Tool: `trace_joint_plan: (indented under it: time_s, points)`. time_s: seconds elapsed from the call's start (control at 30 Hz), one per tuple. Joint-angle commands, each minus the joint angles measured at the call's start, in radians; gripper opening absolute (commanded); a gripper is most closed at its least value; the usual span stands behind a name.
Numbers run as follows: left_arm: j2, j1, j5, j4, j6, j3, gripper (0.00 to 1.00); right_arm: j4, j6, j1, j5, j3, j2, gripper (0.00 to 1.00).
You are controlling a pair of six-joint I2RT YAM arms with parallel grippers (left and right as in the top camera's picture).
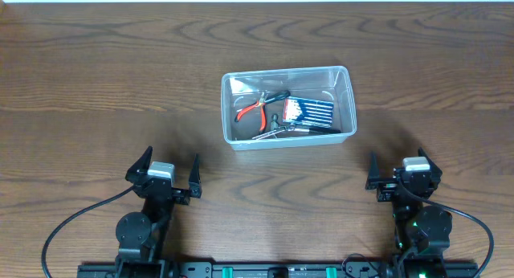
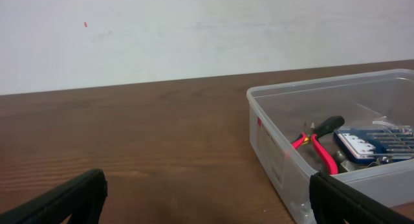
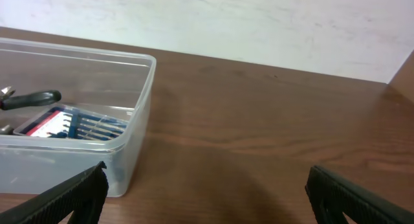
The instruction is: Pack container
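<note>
Sitting wide open near the table edge, the left gripper (image 1: 169, 173) and right gripper (image 1: 399, 173) hold nothing, both well apart from the container (image 1: 289, 140) with pliers (image 1: 251, 110) inside.

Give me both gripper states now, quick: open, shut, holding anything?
Left gripper: open wide, holding nothing.
Right gripper: open wide, holding nothing.

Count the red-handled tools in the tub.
1: the red-handled pliers lie in the left half of the tub, beside the blue case. Another could be hidden under the case.
</note>
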Motion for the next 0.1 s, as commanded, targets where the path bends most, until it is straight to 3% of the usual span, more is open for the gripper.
trace_joint_plan:
  time_s: [0.0,0.07]
  points:
    - [-0.007,-0.004,0.043,-0.038,0.006,-0.014,0.98,-0.001,0.019,0.006,0.009,-0.005,-0.009,0.99]
    - [-0.007,-0.004,0.043,-0.038,0.006,-0.014,0.98,-0.001,0.019,0.006,0.009,-0.005,-0.009,0.99]
